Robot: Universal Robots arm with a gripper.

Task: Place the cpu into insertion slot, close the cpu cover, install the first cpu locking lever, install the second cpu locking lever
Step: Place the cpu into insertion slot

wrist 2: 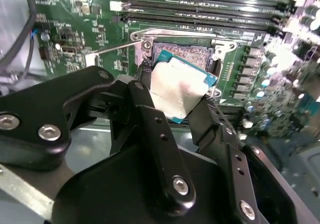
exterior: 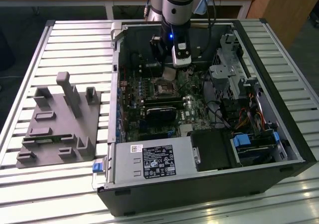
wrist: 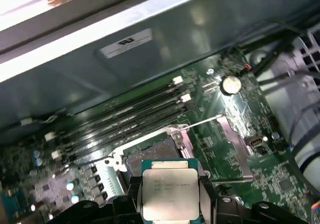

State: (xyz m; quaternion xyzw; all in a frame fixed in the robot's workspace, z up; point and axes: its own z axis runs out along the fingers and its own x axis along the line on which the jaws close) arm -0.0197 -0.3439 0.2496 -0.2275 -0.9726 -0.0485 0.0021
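My gripper (exterior: 169, 73) is shut on the cpu (wrist 2: 176, 90), a small square chip with a pale metal face on a green-blue board. Black fingers (wrist 2: 150, 115) clamp two of its opposite edges. The cpu (wrist: 170, 193) hangs tilted just above the insertion slot (wrist 2: 195, 56), whose dark pin field lies bare inside a silvery frame. In the exterior view the insertion slot (exterior: 164, 88) sits directly below the gripper, in the middle of the motherboard. A thin wire locking lever (wrist: 200, 122) stands free beside the slot, and a grey metal plate (wrist: 234, 146) that looks like the cpu cover lies swung away from it.
The open computer case (exterior: 115, 49) lies on a slatted metal table (exterior: 75, 34). Memory slots (wrist: 125, 112) run beside the socket. A labelled power supply (exterior: 149, 161), a drive cage (exterior: 234, 59) and cables (exterior: 244, 116) crowd the case. A grey fixture block (exterior: 60, 121) sits at the exterior view's left.
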